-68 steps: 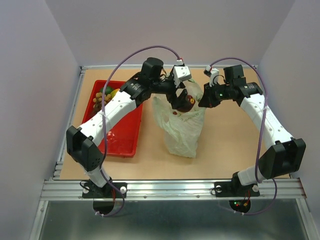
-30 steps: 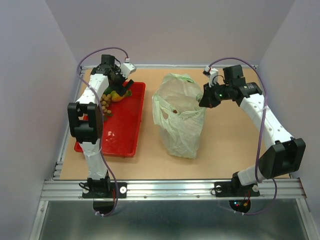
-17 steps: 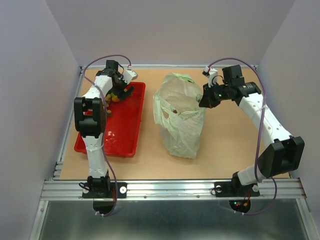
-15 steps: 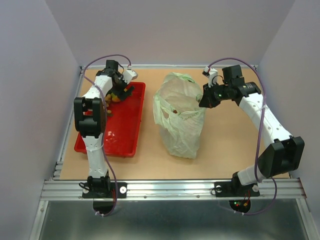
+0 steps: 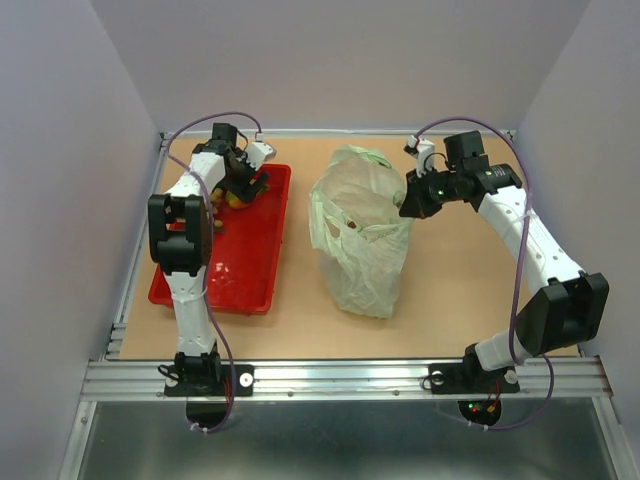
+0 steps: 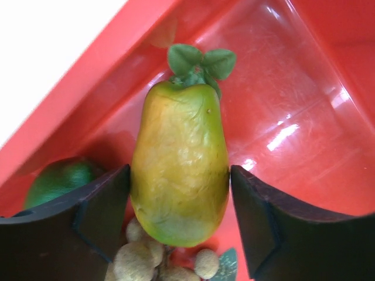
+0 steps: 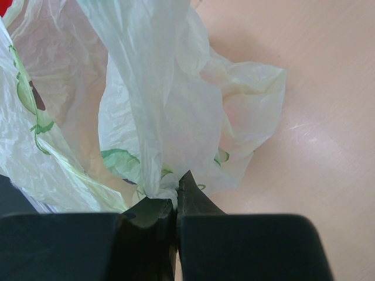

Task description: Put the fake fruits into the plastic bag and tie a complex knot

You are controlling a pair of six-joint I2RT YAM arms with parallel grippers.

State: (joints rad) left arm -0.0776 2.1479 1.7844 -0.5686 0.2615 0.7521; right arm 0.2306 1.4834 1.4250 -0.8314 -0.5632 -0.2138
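My left gripper (image 5: 243, 185) is down in the far corner of the red tray (image 5: 240, 270). Its open jaws straddle a yellow-green fruit (image 6: 179, 170) with a leafy top. The left pad touches the fruit and the right pad is a hair off it. The fruit lies on the tray floor. A green round fruit (image 6: 55, 181) sits to its left, and a brownish bunch (image 6: 140, 260) lies under my gripper (image 6: 180, 175). The pale-green plastic bag (image 5: 360, 240) stands mid-table with its mouth up. My right gripper (image 5: 408, 205) is shut on a gathered strip of the bag (image 7: 158, 99) at its right rim, holding it up.
The red tray's rim (image 6: 88, 76) runs diagonally close behind the fruit. Bare brown tabletop (image 5: 460, 290) spreads to the right of the bag and in front of it. A metal rail (image 5: 350, 375) borders the near edge.
The left arm swung from the bag's mouth to the tray's far corner and came down over the yellow-green fruit, its jaws narrowing round it. The right gripper kept hold of the bag.
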